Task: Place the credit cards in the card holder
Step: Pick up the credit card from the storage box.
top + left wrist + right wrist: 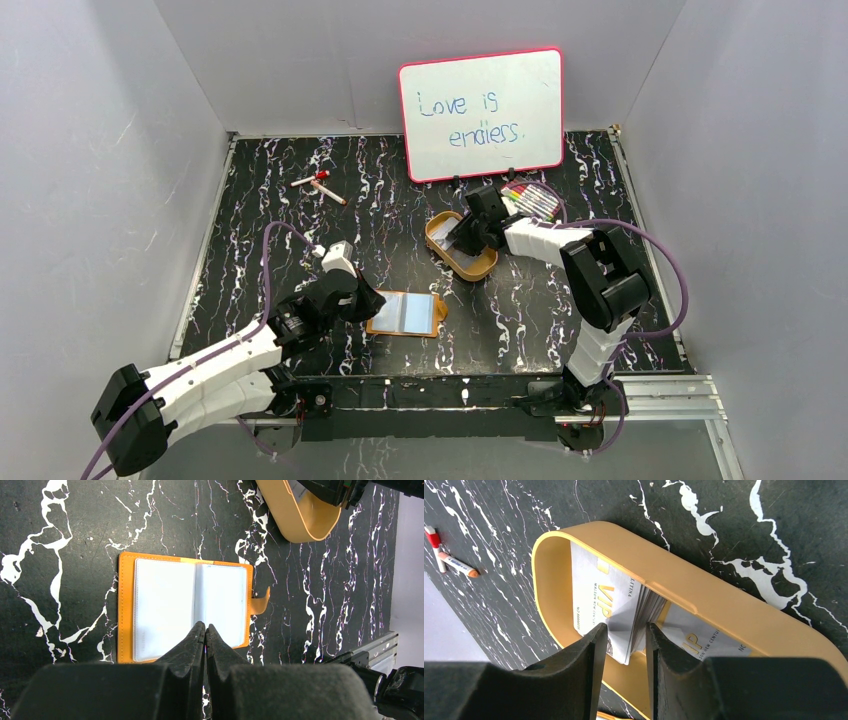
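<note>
left gripper (205, 630): clenched, tips over the near edge of the card holder
card holder (165, 600): tan-orange leather-look wallet, lying open, near centre-left
right gripper (622, 635): fingers astride the credit cards; cannot tell whether they are pinching
credit cards (609, 600): silver-grey VIP stack, tilted inside the oval yellow-orange tin tray (704, 590), just right of centre

Probably a lab: white panels (100, 150) enclose the table (280, 200).

On the tabletop (500, 330) there is one card holder (404, 313), one oval tray (704, 590) and one whiteboard (481, 113). The credit cards (591, 595) are several; the exact number I cannot tell. There are two loose markers (311, 180) and one bundle of coloured markers (530, 202), too small to count.
</note>
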`<state>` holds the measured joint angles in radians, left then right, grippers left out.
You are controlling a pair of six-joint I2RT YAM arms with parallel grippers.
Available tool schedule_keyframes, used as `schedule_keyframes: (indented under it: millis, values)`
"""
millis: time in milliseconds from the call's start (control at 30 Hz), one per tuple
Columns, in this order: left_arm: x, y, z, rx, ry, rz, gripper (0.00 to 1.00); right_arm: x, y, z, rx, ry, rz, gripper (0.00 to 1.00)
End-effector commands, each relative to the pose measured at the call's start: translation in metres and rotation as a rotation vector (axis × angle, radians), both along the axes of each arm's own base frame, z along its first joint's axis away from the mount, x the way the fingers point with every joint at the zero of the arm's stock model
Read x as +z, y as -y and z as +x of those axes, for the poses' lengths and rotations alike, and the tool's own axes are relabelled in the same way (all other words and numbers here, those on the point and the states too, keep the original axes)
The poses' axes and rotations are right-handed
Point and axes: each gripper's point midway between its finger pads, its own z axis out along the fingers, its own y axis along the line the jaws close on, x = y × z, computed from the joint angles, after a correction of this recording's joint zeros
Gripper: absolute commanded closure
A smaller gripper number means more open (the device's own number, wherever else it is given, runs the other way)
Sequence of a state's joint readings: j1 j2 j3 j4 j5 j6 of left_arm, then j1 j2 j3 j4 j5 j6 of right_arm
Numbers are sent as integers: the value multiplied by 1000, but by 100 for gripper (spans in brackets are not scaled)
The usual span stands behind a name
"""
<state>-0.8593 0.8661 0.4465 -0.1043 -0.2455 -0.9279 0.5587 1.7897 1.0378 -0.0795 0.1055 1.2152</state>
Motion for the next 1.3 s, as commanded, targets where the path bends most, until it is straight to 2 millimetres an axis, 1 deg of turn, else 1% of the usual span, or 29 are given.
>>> schedule_keyframes:
  millis: [0, 200, 333, 600, 800, 1000, 1267]
  values:
    - [2, -2, 1, 5, 18, -10, 97, 0, 3, 1, -4, 23, -16, 58]
    - [3, -3, 1, 5, 22, -5, 97, 1, 9, -6, -1, 34, -21, 58]
    - [4, -3, 2, 5, 26, -2, 97, 3, 11, -10, 1, 44, -16, 61]
    - [6, -2, 2, 3, 29, -7, 97, 13, 12, -8, 4, 80, -10, 69]
    - [4, -2, 2, 3, 24, -3, 97, 14, 10, -5, 13, 93, -2, 73]
    - [4, -3, 1, 3, 25, -4, 97, 18, 7, -3, 21, 112, 9, 81]
    - [6, -2, 2, 2, 31, -2, 97, 25, 11, -8, 21, 128, 12, 92]
